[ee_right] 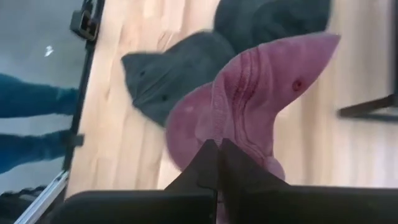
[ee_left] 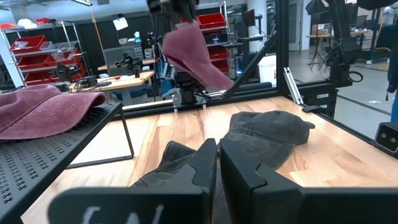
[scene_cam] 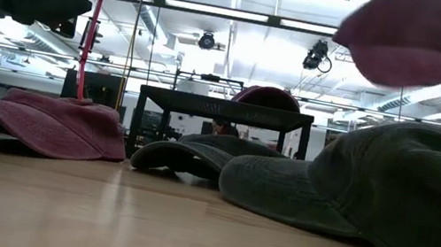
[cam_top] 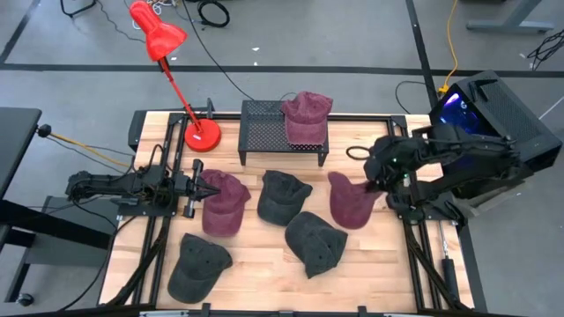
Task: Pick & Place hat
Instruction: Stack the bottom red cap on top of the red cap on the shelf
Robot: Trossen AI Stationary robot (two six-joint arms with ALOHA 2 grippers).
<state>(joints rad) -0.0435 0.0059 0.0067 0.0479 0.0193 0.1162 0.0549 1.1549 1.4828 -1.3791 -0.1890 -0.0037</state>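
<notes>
Hat point(cam_top: 352, 202) in maroon — pinched at its edge by the right end effector point(cam_top: 377, 187), whose fingers are pressed together on the fabric — hangs clear of the desk point(cam_top: 256, 264), above its right side. The carry step looks to be in hand. Next comes a swing toward the black mesh rack point(cam_top: 264, 132), beside the maroon cap point(cam_top: 306, 114) already there. The left end effector point(cam_top: 199, 187), pressed together, waits by another maroon cap point(cam_top: 222, 204).

No readable text, labels or numbers anywhere. Pale markings on the left gripper's point(ee_left: 216, 163) dark housing, seen in the left wrist view, too cut off and blurred to make out. Hats carry no legible logos.
</notes>
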